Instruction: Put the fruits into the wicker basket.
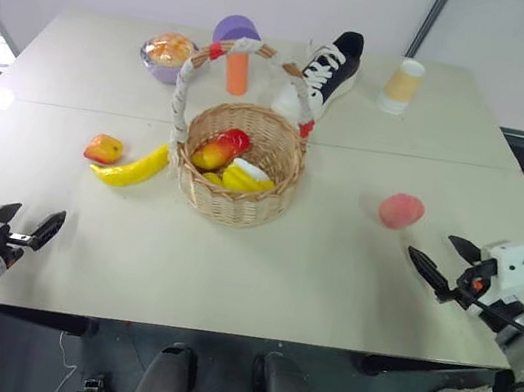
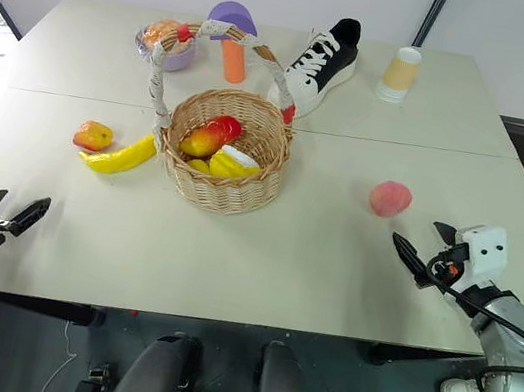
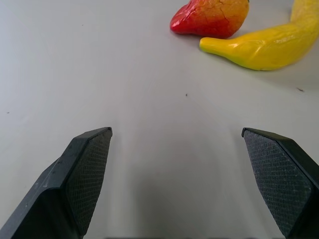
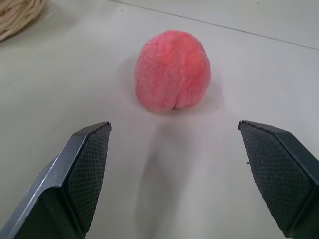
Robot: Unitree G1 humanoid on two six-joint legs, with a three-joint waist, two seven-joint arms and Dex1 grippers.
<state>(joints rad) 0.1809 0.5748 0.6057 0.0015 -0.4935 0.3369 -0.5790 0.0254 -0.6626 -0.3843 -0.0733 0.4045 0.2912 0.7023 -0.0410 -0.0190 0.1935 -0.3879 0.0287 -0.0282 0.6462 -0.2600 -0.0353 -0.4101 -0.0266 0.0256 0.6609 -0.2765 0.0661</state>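
The wicker basket [image 1: 236, 210] stands mid-table, its white-and-red handle arched over it, with a red-yellow mango and yellow banana pieces [image 1: 242, 177] inside. To its left on the table lie a yellow banana [image 1: 130, 169] and a small red-orange mango-like fruit [image 1: 104, 148]. A pink peach [image 1: 401, 210] rests to the basket's right. My left gripper [image 1: 34, 222] is open near the front left edge, with the banana [image 3: 264, 45] and the small fruit [image 3: 212, 17] beyond it. My right gripper [image 1: 431, 244] is open just short of the peach [image 4: 173, 70], not touching it.
At the back stand a black-and-white shoe [image 1: 327, 70], a paper cup [image 1: 402, 86], a purple-capped orange mushroom [image 1: 237, 50] and a lilac bowl [image 1: 168, 56] with an orange lump. The table's front edge runs nearer to me than both grippers.
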